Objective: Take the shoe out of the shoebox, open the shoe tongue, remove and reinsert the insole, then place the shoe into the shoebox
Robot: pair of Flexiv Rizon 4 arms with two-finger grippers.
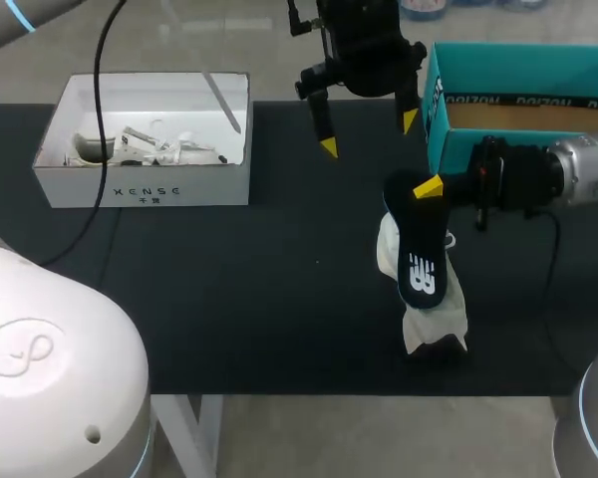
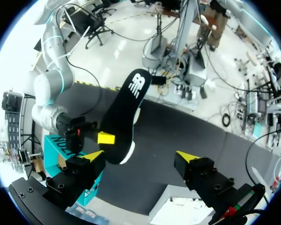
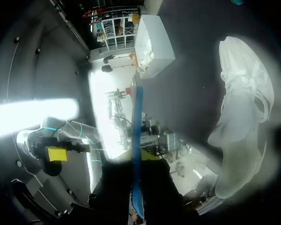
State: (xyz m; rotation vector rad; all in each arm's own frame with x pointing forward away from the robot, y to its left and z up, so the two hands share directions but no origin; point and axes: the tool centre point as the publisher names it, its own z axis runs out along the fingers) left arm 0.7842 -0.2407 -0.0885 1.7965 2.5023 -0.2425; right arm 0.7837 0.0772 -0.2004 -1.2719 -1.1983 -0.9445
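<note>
1. Pinched at its far end in the right gripper (image 1: 431, 189), which reaches in from the right side of the table (image 1: 229, 299): the black insole (image 1: 424, 254), out of the shoe, free end slanting toward the near edge.
2. Directly below, on the dark tabletop: the white shoe (image 1: 434, 317), half hidden by the insole in the head view. Long axis far-to-near, roughly in line with the insole's. Contact between the two not readable.
3. Poised beyond the insole's gripped end: the left gripper (image 1: 369, 134), fingers spread wide, holding nothing. In the left wrist view, insole straight ahead of those fingers and apart from them.
4. Judged stage: insole removed, reinsertion next. Right arm the nearer, already carrying the piece. Probably needed: a tilt to feed the free end down into the shoe's opening, with the left fingers steadying the shoe or holding back the tongue.
5. Heel end and toe end of the shoe hard to tell apart here, with the shoe pale and blurred in the right wrist view. Worth settling before lowering.
6. Room to move: teal shoebox (image 1: 518, 58) just beside the right gripper on the far right, a wall to avoid on any pull-back. Shoe's near end close to the table's near edge, so little slack for a push that way. Open tabletop toward the left, with the white box (image 1: 140, 184) well apart at the far left.
</note>
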